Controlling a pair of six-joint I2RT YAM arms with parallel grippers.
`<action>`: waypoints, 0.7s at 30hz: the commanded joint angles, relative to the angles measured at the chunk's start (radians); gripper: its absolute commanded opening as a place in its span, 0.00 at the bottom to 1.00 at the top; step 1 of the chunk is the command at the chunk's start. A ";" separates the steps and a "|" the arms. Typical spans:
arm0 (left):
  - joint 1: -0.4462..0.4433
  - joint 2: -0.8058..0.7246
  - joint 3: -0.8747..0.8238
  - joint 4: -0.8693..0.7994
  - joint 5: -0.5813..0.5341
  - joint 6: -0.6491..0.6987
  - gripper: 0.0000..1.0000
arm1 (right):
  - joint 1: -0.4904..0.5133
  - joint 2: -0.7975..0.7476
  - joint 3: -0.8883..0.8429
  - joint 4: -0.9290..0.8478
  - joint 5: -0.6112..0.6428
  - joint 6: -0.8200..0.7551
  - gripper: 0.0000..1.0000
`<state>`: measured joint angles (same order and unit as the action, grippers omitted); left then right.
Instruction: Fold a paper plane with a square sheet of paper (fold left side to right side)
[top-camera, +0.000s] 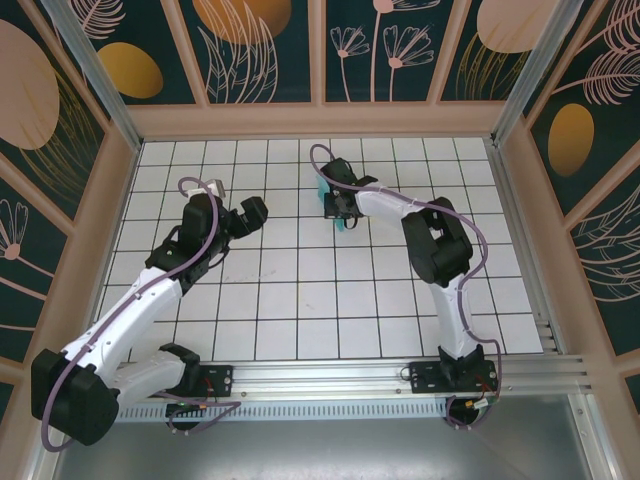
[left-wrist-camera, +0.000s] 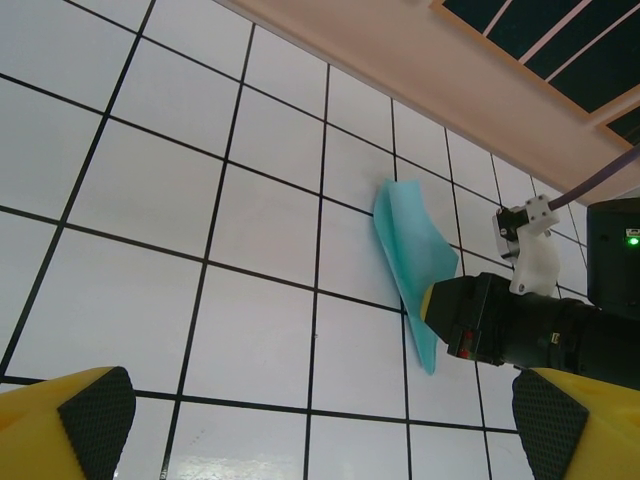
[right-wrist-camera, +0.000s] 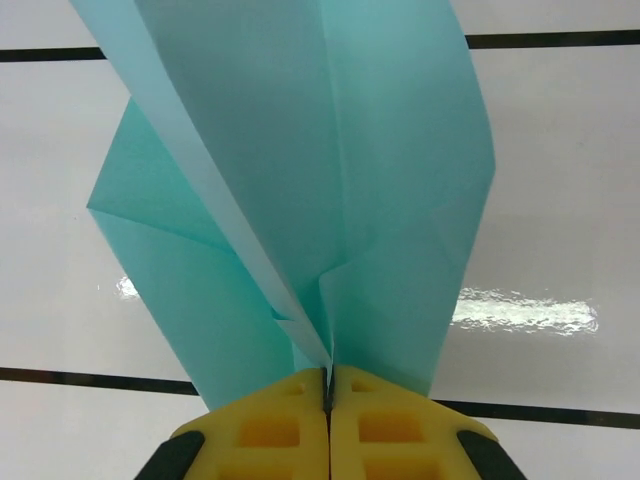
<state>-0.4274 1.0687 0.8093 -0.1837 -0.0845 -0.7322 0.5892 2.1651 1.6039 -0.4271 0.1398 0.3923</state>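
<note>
- Right wrist view: the paper plane (right-wrist-camera: 330, 190) is a creased, layered turquoise dart, and the right tool (right-wrist-camera: 328, 385) is clamped together on its folded edge.
- It sits toward the far middle of the white gridded worktop (top-camera: 300, 300). Whether its lower end touches the tiles I cannot tell.
- Off to the plane's left, the left tool (top-camera: 252, 212) has its fingers wide apart and empty, clear of the paper.
- Judgement: the folding looks largely done. What seems left is spreading the wings, setting the plane down and letting go.
</note>
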 joint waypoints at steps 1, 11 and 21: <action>0.003 0.003 0.002 0.003 -0.014 0.025 0.98 | -0.007 0.027 0.022 -0.060 -0.016 0.016 0.11; 0.003 0.020 0.007 0.010 -0.003 0.017 0.99 | -0.007 -0.014 -0.018 -0.055 -0.003 0.013 0.19; 0.003 0.032 0.020 0.003 0.001 0.019 0.99 | -0.010 0.048 0.001 -0.079 -0.012 0.016 0.20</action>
<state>-0.4274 1.0950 0.8097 -0.1837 -0.0872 -0.7326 0.5884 2.1754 1.5963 -0.4610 0.1307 0.4000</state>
